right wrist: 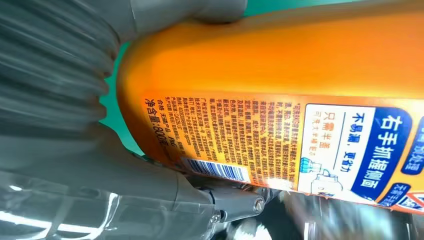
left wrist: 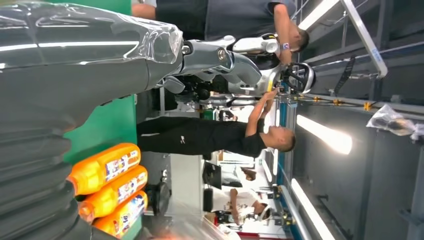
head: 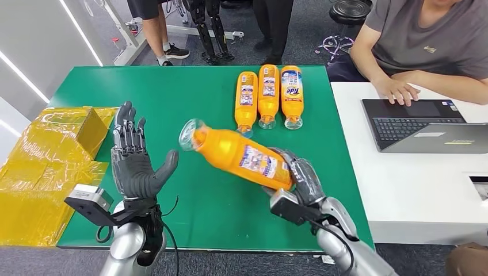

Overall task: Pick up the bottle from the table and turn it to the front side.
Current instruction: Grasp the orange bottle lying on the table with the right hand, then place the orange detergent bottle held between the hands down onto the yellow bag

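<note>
Bottle (head: 239, 153) gripped at its base by our right hand (head: 299, 177), clear cap past our fingertips; left hand (head: 133, 161) spread, holding nothing, green table (head: 172, 98) bare between.

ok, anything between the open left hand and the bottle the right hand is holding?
Nothing. In the head view just bare green table separates the left hand from the held bottle in the right hand.

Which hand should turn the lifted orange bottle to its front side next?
Probably the right hand: it already grips the bottle above the table. The left hand is open beside it, holding nothing.
</note>
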